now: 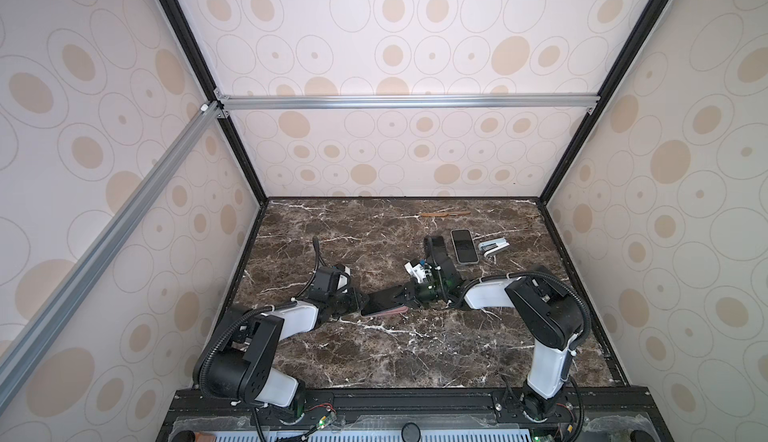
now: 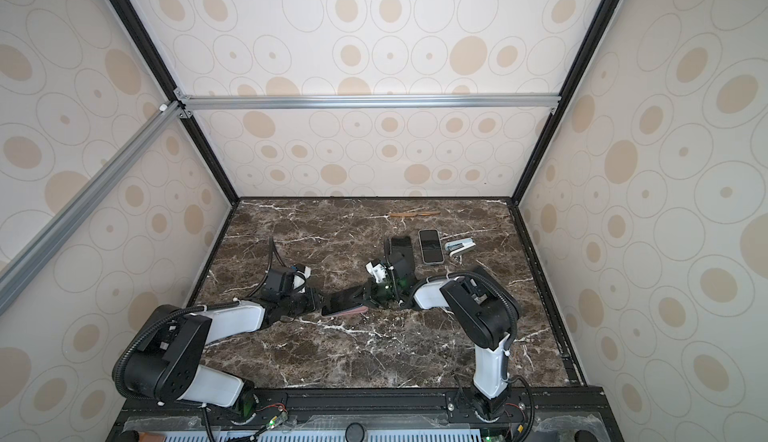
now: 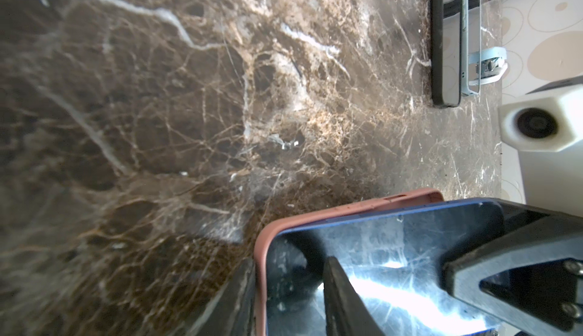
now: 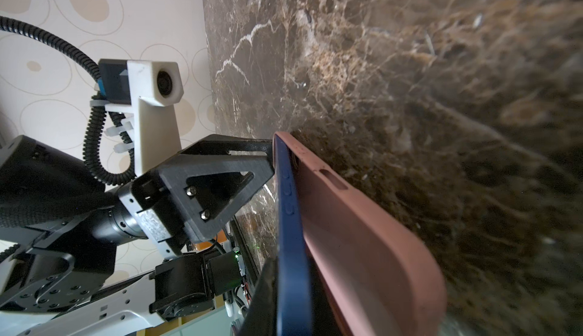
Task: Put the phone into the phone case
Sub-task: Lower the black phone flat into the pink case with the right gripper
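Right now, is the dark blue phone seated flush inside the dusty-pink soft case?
No: in the right wrist view the buttoned edge of the dark blue phone stands outside the rim of the dusty-pink case.

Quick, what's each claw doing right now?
Left gripper: closing on the phone and case.
Right gripper: closed on the phone's other end.

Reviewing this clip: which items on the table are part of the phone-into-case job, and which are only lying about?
In the job:
- blue phone
- pink case

Lying about:
- dark phone, partly behind the right arm
- white-rimmed phone
- stapler
- thin brown stick near the back wall
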You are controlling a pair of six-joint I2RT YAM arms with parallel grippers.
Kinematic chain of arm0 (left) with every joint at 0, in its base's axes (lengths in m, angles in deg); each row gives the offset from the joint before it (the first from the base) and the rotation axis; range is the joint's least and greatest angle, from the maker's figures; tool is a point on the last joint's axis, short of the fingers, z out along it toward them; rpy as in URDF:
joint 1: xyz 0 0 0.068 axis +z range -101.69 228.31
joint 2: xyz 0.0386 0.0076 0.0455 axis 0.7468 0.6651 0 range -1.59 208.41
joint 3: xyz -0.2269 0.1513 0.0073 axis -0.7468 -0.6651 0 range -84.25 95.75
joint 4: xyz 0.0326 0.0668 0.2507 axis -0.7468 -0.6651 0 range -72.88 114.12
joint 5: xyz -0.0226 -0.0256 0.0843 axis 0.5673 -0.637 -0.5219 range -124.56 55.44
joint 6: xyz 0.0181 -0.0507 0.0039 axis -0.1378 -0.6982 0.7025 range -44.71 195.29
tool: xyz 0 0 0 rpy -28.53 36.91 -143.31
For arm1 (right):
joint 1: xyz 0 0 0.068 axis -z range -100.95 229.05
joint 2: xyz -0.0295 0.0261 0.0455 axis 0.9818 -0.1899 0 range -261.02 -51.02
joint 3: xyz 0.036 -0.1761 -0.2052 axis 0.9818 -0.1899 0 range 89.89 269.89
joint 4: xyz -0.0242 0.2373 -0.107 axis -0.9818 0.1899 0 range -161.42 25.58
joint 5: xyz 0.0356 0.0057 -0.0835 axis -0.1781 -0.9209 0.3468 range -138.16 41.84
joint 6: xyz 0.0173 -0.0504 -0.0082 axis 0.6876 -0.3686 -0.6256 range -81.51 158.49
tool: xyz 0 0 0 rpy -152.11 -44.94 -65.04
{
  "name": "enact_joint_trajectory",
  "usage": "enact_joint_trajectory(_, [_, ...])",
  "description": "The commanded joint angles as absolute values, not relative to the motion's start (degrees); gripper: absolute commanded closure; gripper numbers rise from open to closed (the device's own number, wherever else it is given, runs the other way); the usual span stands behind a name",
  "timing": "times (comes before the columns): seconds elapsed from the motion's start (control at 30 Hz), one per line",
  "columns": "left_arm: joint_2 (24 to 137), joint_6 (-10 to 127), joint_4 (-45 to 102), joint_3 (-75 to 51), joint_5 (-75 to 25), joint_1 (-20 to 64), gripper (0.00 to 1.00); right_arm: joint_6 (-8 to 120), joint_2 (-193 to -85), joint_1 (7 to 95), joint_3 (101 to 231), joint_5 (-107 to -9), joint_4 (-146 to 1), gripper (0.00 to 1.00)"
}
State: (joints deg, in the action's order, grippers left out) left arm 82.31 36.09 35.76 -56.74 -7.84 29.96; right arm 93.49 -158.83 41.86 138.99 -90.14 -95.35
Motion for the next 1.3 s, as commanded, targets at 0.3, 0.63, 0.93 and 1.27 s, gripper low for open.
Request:
enact_joint_trajectory(0.3, [79.0, 40.3, 28.1, -57.0, -12.3, 28.8, 0.64, 83.4, -159.1, 40.4, 142.0, -81.0, -74.1, 0.98])
enact_joint_trajectory(0.63, [79.4, 39.6, 28.0, -57.2, -14.4, 28.6, 0.67, 84.9, -158.6, 40.3, 141.8, -80.2, -74.2, 0.81])
enact_joint_trajectory(0.93, [78.9, 40.9, 26.3, -56.5, -16.6, 28.5, 0.68, 81.6, -155.5, 40.5, 148.9, -77.2, -63.2, 0.68])
enact_joint_trajectory(1.27, [78.2, 41.3, 26.0, -56.2, -15.3, 28.6, 0.68, 80.2, -154.4, 40.4, 151.9, -75.4, -57.4, 0.57])
